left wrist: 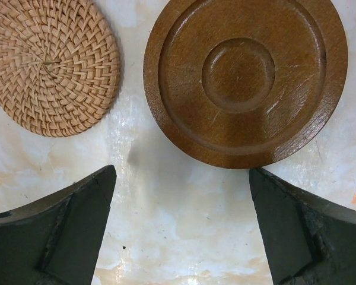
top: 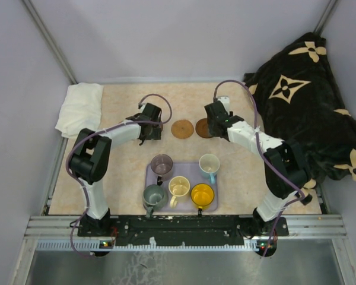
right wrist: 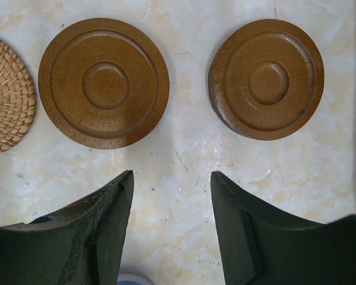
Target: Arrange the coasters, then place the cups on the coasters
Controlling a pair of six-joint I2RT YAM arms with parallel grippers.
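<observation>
Two dark brown wooden coasters (right wrist: 104,83) (right wrist: 266,79) lie flat on the table ahead of my right gripper (right wrist: 172,178), and a woven tan coaster (right wrist: 6,95) shows at the left edge. The right jaws stand open over bare table. My left gripper (left wrist: 181,178) is wide open just short of a dark brown coaster (left wrist: 246,80), with a woven tan coaster (left wrist: 50,65) to its left. In the top view a brown coaster (top: 182,129) lies between the two grippers. The cups stand on a lavender tray (top: 187,169): purple-grey (top: 162,164), white with blue handle (top: 209,164), cream (top: 179,187), yellow-orange (top: 202,195), grey-green (top: 153,197).
A folded white cloth (top: 80,107) lies at the table's back left corner. A black blanket with beige flower shapes (top: 302,95) is heaped along the right side. Pale walls close off the back and sides.
</observation>
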